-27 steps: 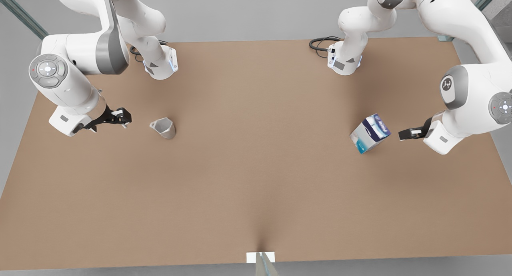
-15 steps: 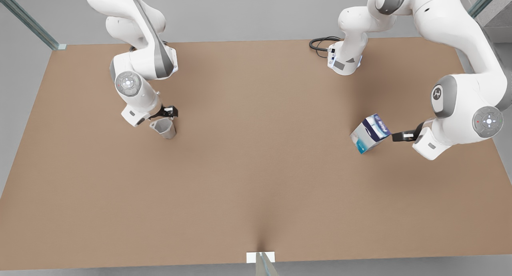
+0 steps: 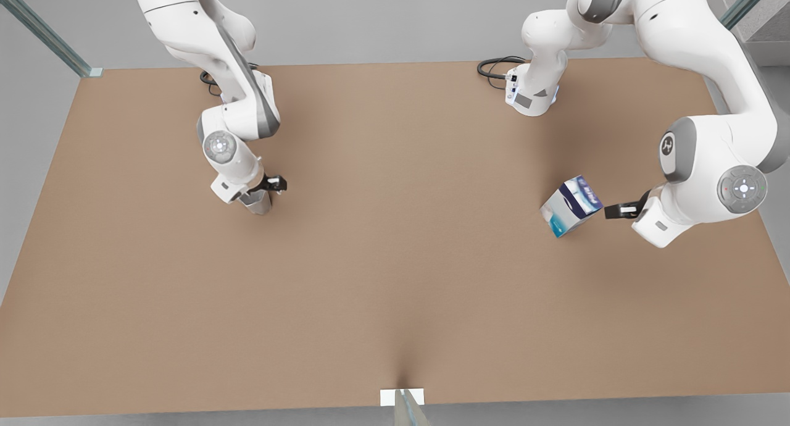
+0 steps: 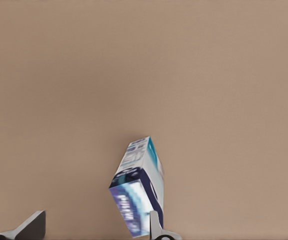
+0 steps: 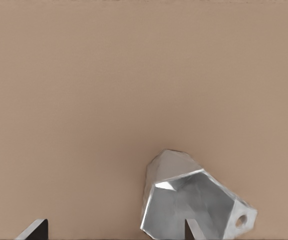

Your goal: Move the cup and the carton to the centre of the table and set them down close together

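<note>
1. Closing in: right pincer (image 3: 276, 183) now over the cup (image 3: 259, 201) at the front view's left, fingers spread.
2. Left pincer (image 3: 619, 210) nearer the carton (image 3: 571, 205), open; both things on the desk (image 3: 395, 290), ungrasped, far from centre.

One cup (image 3: 260, 201), one carton (image 3: 571, 205), one table (image 3: 395, 278), two pincers.

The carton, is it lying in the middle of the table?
No, the carton sits far toward the front view's right of the table, near the left gripper.
</note>
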Tool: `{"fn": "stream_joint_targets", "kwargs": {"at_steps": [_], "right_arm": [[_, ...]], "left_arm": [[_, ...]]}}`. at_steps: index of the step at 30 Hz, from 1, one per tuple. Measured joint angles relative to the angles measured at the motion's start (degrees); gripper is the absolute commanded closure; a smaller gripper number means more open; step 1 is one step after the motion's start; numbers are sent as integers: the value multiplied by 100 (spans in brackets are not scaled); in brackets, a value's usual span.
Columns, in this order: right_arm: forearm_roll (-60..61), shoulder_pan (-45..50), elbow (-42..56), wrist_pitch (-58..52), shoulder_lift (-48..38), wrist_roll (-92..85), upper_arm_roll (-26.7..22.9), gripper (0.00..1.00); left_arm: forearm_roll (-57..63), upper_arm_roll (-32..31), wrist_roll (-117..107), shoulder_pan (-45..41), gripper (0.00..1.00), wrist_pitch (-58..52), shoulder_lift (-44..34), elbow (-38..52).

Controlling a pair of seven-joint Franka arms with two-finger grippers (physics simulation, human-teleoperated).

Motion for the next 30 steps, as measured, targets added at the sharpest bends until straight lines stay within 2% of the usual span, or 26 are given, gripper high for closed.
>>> {"fn": "stream_joint_targets", "kwargs": {"at_steps": [11, 17, 22, 26, 30], "right_arm": [[3, -555, -17, 293, 442, 0, -2, 0], [202, -102, -123, 249, 347, 0, 121, 0], [202, -618, -123, 294, 406, -2, 121, 0], [211, -265, -123, 312, 467, -8, 121, 0], [211, -477, -123, 408, 555, -9, 121, 0]], "left_arm": [[-15, 0, 8, 48, 0, -18, -14, -23], [-16, 9, 16, 55, 0, -14, 9, -49], [-16, 9, 11, 46, 0, -18, 18, -55], [-20, 9, -10, 34, 0, -4, 210, -59], [-27, 4, -7, 41, 0, 13, 220, -62]]}}
